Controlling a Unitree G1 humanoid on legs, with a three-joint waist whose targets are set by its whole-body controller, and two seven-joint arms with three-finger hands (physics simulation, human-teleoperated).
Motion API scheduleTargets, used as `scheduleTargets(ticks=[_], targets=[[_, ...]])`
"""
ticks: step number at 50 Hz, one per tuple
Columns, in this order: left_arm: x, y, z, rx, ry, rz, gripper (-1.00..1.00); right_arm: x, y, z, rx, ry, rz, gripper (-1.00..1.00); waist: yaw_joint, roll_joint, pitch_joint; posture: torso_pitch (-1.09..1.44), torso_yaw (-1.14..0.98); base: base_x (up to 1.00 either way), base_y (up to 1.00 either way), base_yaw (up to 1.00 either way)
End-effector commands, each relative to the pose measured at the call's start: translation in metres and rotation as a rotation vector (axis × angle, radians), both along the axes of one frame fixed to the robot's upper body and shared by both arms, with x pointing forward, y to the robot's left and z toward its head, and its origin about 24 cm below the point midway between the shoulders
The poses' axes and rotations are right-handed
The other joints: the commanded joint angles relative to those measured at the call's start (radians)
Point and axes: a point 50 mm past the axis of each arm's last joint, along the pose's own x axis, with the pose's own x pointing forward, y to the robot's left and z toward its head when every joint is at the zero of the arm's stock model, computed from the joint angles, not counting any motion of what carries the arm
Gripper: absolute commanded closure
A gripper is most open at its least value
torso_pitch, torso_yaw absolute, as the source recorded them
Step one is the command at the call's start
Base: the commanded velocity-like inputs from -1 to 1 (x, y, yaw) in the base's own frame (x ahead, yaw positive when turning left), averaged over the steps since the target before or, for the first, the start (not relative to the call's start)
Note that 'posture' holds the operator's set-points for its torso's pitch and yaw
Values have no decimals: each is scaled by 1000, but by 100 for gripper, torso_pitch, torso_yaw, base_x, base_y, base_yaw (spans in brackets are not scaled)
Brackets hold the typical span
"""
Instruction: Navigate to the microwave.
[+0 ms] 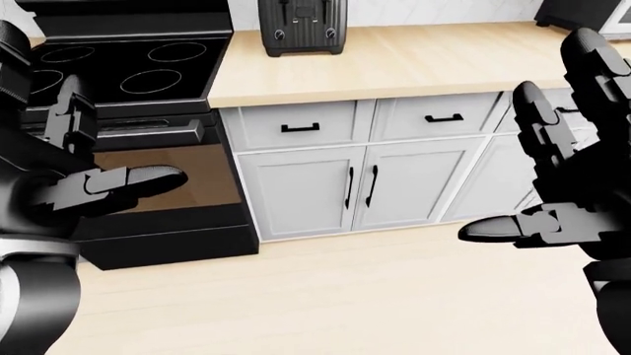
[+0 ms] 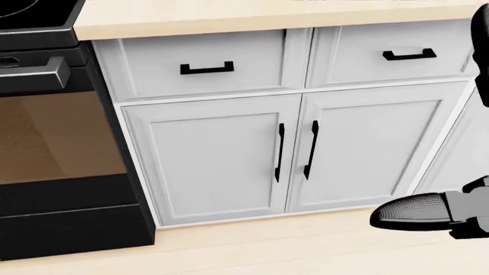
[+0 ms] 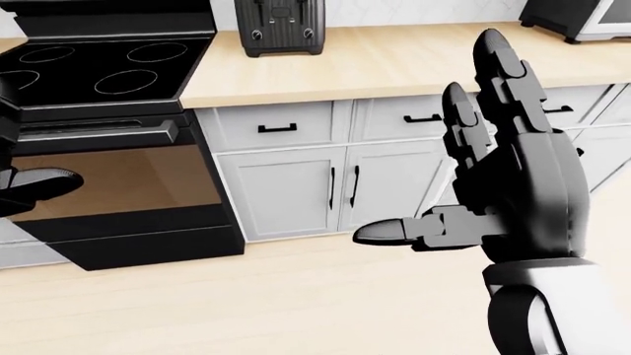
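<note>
Right-eye view, L to R: 1 stove (image 3: 98, 70) w/ 4 burners, left hand (image 1: 74, 174) fingers spread, 1 toaster (image 3: 280, 26), 2 drawers, 2 cabinet doors, right hand (image 3: 508, 177) released, microwave (image 3: 582, 18) at top right corner.

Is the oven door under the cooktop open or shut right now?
Shut. The oven door stands flush and upright beneath its handle, no gap showing.

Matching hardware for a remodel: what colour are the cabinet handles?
Black, on pale grey cabinets; the handles show best in the head view.
</note>
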Motion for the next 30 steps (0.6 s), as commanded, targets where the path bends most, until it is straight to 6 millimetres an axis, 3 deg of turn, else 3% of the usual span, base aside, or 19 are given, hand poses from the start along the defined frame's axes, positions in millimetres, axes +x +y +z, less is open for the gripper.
scheduleTargets(ticks=[1, 3, 6, 7, 8, 10, 12, 15, 17, 18, 19, 20, 23, 28, 30], targets=[[-4, -1, 8, 14, -55, -5, -100, -3, -2, 7, 10, -56, -18, -100, -3, 3, -8, 0, 0, 0, 28, 0], [-4, -1, 8, 14, -54, -6, -100, -2, -2, 5, 7, -50, -16, -100, -3, -19, -5, 0, 0, 0, 28, 0], [-3, -2, 9, 15, -54, -7, -100, -2, -2, 5, 7, -47, -14, -100, -2, -71, -10, 0, 0, 0, 28, 0], [-2, -2, 8, 14, -53, -8, -100, -1, -2, 4, 11, -46, -10, -100, -14, -40, -12, 0, 0, 0, 27, 0], [-2, -2, 8, 15, -53, -9, -100, -1, -2, 4, 13, -44, -11, -100, -6, -58, -14, 0, 0, 0, 29, 0], [-1, -3, 8, 16, -52, -9, -100, -1, -1, 4, 11, -44, -10, -100, -9, -58, -23, 0, 0, 0, 28, 0], [-2, -2, 9, 14, -53, -9, -100, -1, -2, 4, 12, -44, -12, -100, -8, -43, -21, 0, 0, 0, 28, 0], [-2, -2, 8, 14, -52, -8, -100, 0, -1, 4, 10, -45, -14, -100, -11, -2, -4, 0, 0, 0, 27, 0], [-2, -2, 9, 13, -53, -8, -100, 0, -1, 4, 9, -46, -14, -100, -15, 48, -13, 0, 0, 0, 28, 0], [-2, -2, 9, 14, -52, -8, -100, 0, -2, 4, 8, -46, -16, -100, -13, 97, -29, 0, 0, 0, 28, 0], [-2, -2, 8, 14, -52, -7, -100, 0, -2, 4, 9, -46, -18, -100, -9, 69, -27, 0, 0, 0, 27, 0], [-1, -2, 8, 13, -52, -7, -100, 0, -2, 4, 9, -46, -18, -100, -6, 66, -13, 0, 0, 0, 27, 0], [-2, -1, 8, 13, -53, -5, -100, 0, -2, 1, 11, -41, -17, -100, -1, 36, -20, 0, 0, 0, 28, 0], [-3, -1, 8, 13, -51, -7, -100, 0, -2, 2, 8, -42, -17, -100, -4, -9, -6, 0, 0, 0, 28, 0], [-4, -1, 8, 13, -52, -7, -100, 0, -2, 2, 10, -43, -16, -100, -4, -38, -4, 0, 0, 0, 28, 0]])
